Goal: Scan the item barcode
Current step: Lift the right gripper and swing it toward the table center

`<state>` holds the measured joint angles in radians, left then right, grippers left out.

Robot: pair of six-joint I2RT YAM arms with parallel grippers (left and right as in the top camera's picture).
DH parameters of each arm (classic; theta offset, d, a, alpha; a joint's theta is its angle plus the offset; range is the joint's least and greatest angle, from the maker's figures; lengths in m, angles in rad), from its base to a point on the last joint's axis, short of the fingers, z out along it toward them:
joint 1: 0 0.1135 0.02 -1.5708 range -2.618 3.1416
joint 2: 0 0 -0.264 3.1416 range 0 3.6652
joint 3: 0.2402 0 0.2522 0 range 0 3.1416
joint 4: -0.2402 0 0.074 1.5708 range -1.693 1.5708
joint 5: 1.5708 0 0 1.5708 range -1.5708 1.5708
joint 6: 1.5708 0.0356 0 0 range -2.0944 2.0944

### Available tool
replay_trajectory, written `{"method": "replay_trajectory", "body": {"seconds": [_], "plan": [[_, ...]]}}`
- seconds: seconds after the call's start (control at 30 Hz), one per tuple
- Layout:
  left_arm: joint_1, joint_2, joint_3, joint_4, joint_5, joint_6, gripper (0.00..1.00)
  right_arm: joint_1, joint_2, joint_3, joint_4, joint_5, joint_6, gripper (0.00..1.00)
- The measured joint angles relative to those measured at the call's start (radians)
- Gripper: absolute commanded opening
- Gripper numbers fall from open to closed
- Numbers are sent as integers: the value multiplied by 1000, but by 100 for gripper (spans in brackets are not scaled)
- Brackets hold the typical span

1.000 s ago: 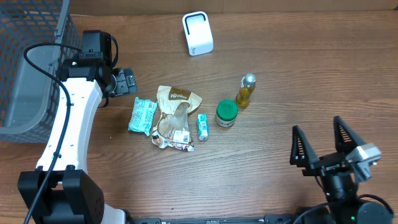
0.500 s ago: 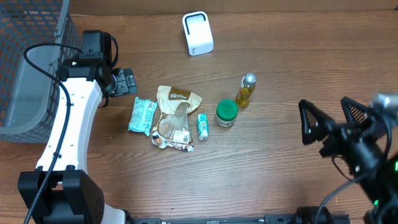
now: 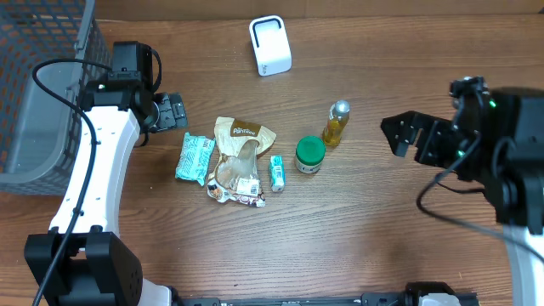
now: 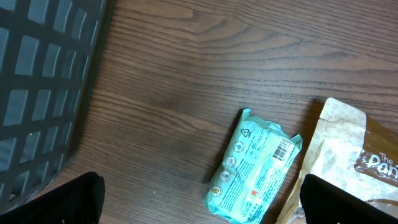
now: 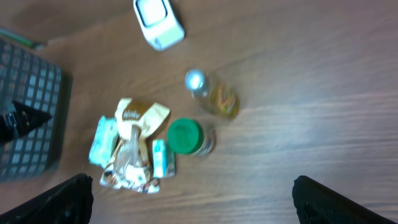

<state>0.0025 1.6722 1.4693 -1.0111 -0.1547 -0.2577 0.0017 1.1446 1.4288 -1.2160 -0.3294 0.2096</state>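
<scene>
A white barcode scanner (image 3: 270, 45) stands at the back of the table. The items lie mid-table: a teal packet (image 3: 195, 158), a tan snack bag (image 3: 239, 157), a small teal box (image 3: 277, 172), a green-lidded jar (image 3: 309, 155) and a yellow bottle (image 3: 337, 124). My left gripper (image 3: 174, 111) hangs open just behind and left of the teal packet (image 4: 254, 167), holding nothing. To the right of the bottle, my right gripper (image 3: 414, 140) is open and empty. Its blurred view takes in the jar (image 5: 188, 137), the bottle (image 5: 212, 94) and the scanner (image 5: 158, 23).
A grey mesh basket (image 3: 34, 93) fills the left edge of the table, close beside my left arm; its wall (image 4: 43, 81) shows in the left wrist view. Bare wood lies between the jar and my right gripper.
My right arm has swung up from the front right corner and moved back and leftward, now level with the bottle. The left arm and the items have not moved.
</scene>
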Motion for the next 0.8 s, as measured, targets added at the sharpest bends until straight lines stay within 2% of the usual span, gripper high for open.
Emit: {"method": "replay_trajectory", "body": {"seconds": [0.37, 0.8], "plan": [[0, 0, 0, 0, 0, 0, 100, 0, 202, 0, -3, -102, 1, 100], [0, 0, 0, 0, 0, 0, 99, 0, 272, 0, -10, -266, 4, 100]]}}
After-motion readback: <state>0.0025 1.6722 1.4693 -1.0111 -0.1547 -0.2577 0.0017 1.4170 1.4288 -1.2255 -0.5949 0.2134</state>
